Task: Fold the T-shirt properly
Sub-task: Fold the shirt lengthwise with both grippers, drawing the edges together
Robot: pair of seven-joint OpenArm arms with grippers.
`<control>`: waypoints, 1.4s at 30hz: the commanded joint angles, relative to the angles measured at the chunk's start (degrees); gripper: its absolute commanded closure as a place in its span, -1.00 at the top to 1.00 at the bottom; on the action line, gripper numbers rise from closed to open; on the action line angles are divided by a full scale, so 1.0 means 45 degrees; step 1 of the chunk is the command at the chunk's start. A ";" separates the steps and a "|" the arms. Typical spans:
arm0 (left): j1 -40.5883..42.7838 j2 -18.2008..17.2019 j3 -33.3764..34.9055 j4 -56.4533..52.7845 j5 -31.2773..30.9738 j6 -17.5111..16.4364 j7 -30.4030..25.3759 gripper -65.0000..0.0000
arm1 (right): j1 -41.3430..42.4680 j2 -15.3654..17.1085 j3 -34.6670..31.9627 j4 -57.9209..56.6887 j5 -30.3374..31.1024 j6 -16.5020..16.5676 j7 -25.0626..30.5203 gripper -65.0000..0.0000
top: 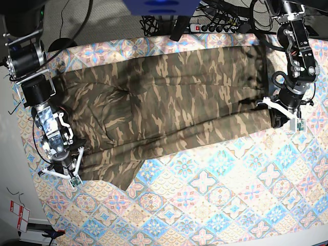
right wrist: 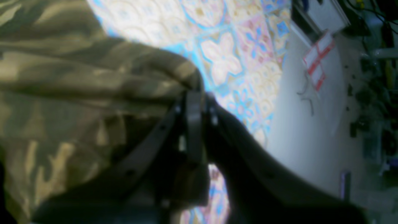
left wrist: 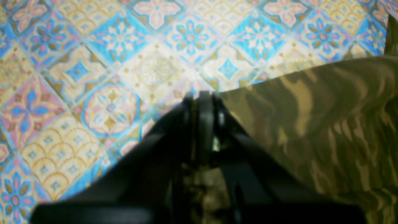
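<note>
Pinching T-shirt (top: 169,97) edges | base view: both arms | wrist views: tablecloth (left wrist: 124,56)

Both arms are reaching down at opposite ends, the left gripper (top: 277,119) and right gripper (top: 65,177) each pinching the T-shirt (top: 169,107) (jaws pressed fully together).

Overhead base view, two close wrist views

No readable text, label or number in any view
</note>
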 commanded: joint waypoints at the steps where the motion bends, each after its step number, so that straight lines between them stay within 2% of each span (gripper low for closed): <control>1: -0.0003 -0.0204 -0.0094 0.0307 0.0019 0.0042 -0.0245 -1.00 | 0.0346 0.0152 0.0110 0.0199 -0.0080 -0.0192 0.0161 -1.00; 4: 0.0114 -0.0204 -0.0094 0.0326 0.0019 -0.0270 -0.0245 -1.00 | 0.0190 0.0152 0.0110 0.0199 -0.0080 -0.0192 0.0122 -1.00; 21: 0.0720 -0.0204 -0.0094 0.0639 0.0019 -0.0446 -0.0245 -1.00 | -0.0201 0.0172 0.0110 0.0824 -0.0080 -0.0192 -0.0464 -1.00; 32: 0.1286 -0.0224 -0.0094 0.0658 0.0019 -0.0446 -0.0245 -1.00 | -0.0670 0.0445 0.0149 0.0843 -0.0060 -0.0192 -0.0737 -1.00; 42: 0.1989 -0.0204 -0.0016 0.0639 0.0077 -0.0446 -0.0245 -1.00 | -0.2174 0.0445 0.1986 0.2172 -0.0060 -0.0173 -0.1460 -1.00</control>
